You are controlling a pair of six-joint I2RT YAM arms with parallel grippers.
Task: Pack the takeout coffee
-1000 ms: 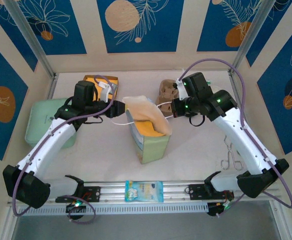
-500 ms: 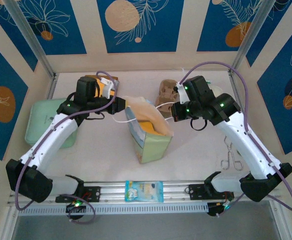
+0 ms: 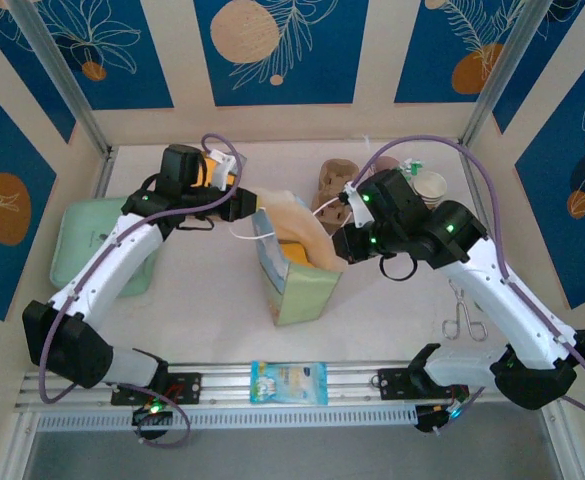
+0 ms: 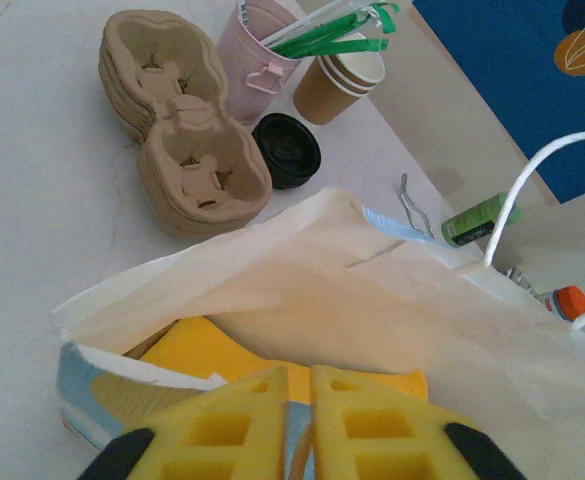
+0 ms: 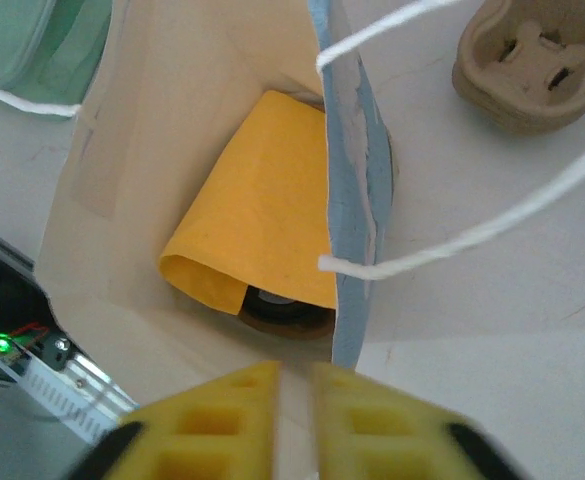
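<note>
A paper bag (image 3: 302, 290) stands open mid-table with yellow paper (image 5: 262, 190) inside. Under that paper, at the bag's bottom, sits the takeout coffee (image 5: 287, 305), showing a brown rim and dark lid. My left gripper (image 3: 250, 207) is at the bag's far left rim. In the left wrist view it (image 4: 297, 420) is shut on the bag's blue-and-tan edge. My right gripper (image 3: 337, 240) hovers at the bag's right rim. In the right wrist view it (image 5: 294, 420) has blurred fingers a narrow gap apart, and the pale bag wall (image 5: 122, 150) shows through the gap.
Behind the bag lie stacked pulp cup carriers (image 4: 187, 150), a round black lid (image 4: 286, 150), a pink cup of utensils (image 4: 257, 60) and lidless paper cups (image 4: 342, 85). A green tray (image 3: 87, 245) is at the left, tongs (image 3: 462, 315) at the right and a blue packet (image 3: 288, 382) at the front.
The left gripper has shifted back along the bag's rim. The right arm has swung forward over the right rim, and its fingers have parted from shut.
</note>
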